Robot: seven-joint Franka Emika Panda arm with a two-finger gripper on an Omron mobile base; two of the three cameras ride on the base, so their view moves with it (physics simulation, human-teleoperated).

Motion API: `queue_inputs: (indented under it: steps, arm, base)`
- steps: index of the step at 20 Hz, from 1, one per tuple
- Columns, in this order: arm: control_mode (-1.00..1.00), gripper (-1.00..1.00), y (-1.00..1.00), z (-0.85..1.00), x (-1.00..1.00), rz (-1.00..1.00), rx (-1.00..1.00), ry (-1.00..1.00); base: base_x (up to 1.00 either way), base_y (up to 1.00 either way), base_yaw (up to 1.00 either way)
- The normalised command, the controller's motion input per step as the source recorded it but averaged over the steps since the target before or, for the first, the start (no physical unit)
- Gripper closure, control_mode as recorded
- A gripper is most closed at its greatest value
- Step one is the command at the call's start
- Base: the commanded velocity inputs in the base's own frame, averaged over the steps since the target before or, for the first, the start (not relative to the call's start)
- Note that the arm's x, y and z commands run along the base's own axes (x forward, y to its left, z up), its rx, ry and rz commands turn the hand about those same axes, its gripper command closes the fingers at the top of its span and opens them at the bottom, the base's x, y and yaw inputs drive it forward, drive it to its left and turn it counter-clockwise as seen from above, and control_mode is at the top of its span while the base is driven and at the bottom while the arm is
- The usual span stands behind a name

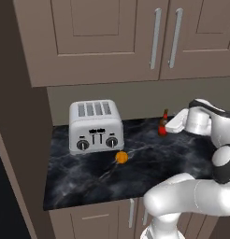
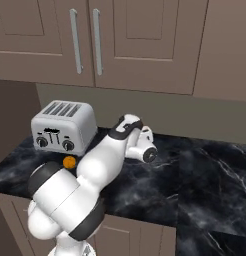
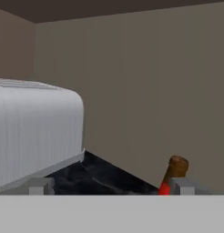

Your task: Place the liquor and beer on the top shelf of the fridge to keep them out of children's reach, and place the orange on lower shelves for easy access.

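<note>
Standing at nine o'clock on the dark marble counter, the toaster carries no readable writing. At six o'clock from it lies the orange, loose and untouched. Toward three o'clock the beer stands upright by the wall, its red label too small to read. The gripper hovers beside it, jaws fully spread and empty, likely lining up a grasp.

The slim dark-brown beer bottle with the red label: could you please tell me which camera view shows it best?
The left base view: the slim dark-brown beer bottle stands upright on the black marble counter, beside the arm. The hand view catches just its brown top and a red patch, low, at the right finger tip.
</note>
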Motion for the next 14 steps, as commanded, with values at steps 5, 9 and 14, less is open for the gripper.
queue_inputs:
  steps: [5,9,14]
  arm:
    - [-1.0,-1.0,-0.18,-0.15,0.24,0.0,0.0,-0.05]
    - [-1.0,-1.0,-0.15,-0.14,0.23,0.0,0.0,-0.04]
    - [-1.0,-1.0,-0.09,-0.14,0.23,0.0,0.0,-0.05]
  base:
    - [0.0,0.0,0.0]
    - [0.0,0.0,0.0]
    - [0.0,0.0,0.0]
